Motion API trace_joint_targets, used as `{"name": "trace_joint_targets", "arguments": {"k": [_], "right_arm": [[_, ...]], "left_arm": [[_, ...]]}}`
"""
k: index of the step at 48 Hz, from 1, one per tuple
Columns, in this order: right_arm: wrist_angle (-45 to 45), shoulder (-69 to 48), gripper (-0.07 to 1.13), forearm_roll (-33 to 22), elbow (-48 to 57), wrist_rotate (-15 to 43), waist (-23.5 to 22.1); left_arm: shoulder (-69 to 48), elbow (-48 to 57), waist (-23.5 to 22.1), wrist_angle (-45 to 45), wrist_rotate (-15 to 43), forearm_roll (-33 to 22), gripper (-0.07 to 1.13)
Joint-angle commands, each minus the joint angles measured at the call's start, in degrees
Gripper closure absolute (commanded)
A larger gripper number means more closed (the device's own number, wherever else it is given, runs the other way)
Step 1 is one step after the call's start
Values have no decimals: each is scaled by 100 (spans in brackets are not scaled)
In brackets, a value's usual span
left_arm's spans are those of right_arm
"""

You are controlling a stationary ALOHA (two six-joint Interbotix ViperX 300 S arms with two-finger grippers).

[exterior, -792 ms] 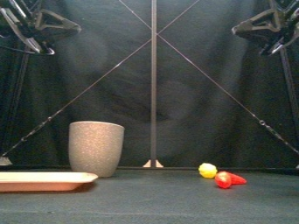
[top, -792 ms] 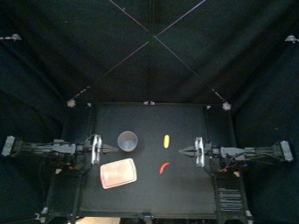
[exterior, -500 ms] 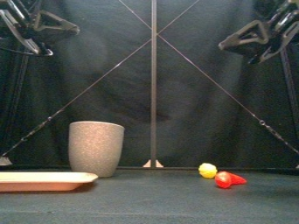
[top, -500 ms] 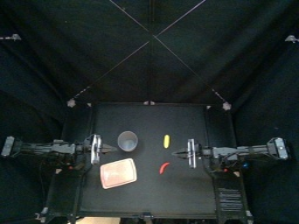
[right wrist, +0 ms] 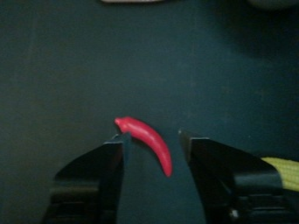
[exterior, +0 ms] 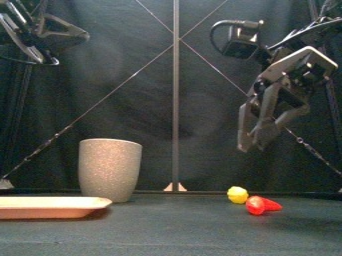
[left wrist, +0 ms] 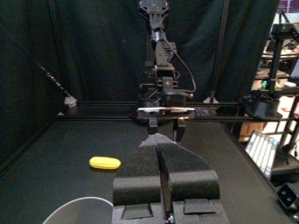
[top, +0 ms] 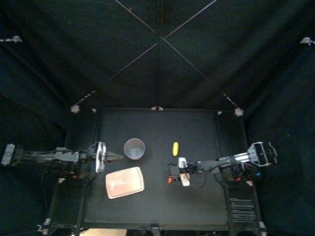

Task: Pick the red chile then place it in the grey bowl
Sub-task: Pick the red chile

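One red chile (right wrist: 149, 147) lies below the right end effector (right wrist: 152, 142), jaws apart.

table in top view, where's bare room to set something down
Bare: back strip behind the tall grey speckled cup and small yellow toy; front strip before the flat pink tray. Crowded: middle, right gripper over the red toy chile.
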Motion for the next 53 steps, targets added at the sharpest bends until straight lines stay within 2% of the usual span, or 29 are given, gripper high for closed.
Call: {"name": "trace_joint_targets", "arguments": {"k": [1, 9, 34, 40, 48, 53], "right_arm": [[624, 237, 10, -97, -360, 0, -9], [1125, 756, 7, -211, -686, -9, 18], [993, 1318, 9, -141, -905, 0, 79], [809, 1415, 17, -114, -896, -9, 79], [782, 1538, 37, -97, -888, -18, 79], [756, 1538, 46, -62, -896, -18, 79]], "left_arm": [[18, -70, 26, -35, 0, 18, 109], [9, -62, 62, -35, 0, 18, 109], [18, -44, 88, -18, 0, 18, 109], [18, -53, 88, -9, 0, 18, 109], [18, -53, 88, -9, 0, 18, 109], [18, -44, 97, -9, 0, 18, 109]]}}
